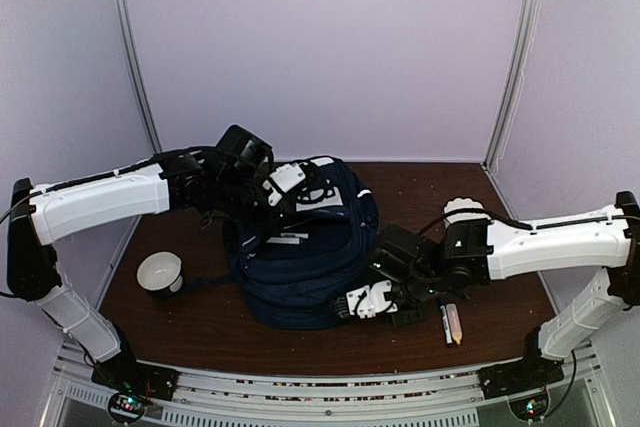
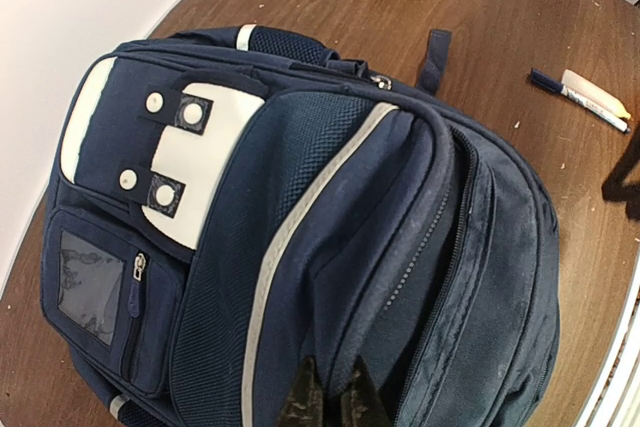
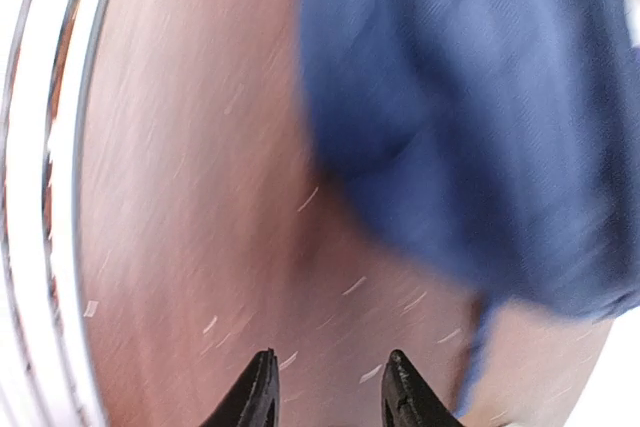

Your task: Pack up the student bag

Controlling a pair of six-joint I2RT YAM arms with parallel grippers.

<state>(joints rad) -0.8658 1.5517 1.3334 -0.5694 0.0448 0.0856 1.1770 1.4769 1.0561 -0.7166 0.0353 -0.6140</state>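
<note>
Student bag (image 1: 300, 267) lying flat in the middle of the table (image 1: 215, 322), white patches facing up, left gripper (image 2: 328, 402) tips together against its top zip edge, fabric pinch impossible to confirm, right gripper (image 3: 328, 387) parted and empty, low over wood just beside the bag, white bowl (image 1: 160, 272) to its left, pen (image 1: 450, 322) to its right.

Student bag (image 1: 310, 272) lies flat mid-table (image 1: 200, 327). Bowl (image 1: 160, 272) on table L of bag, near but not touching. 2 pens (image 1: 450, 322) side by side on table R of bag, twd front edge. L gripper (image 2: 328, 397) on bag's back-L part. R gripper (image 3: 327, 387) at bag's front-R corner, btwn bag & pens.
</note>
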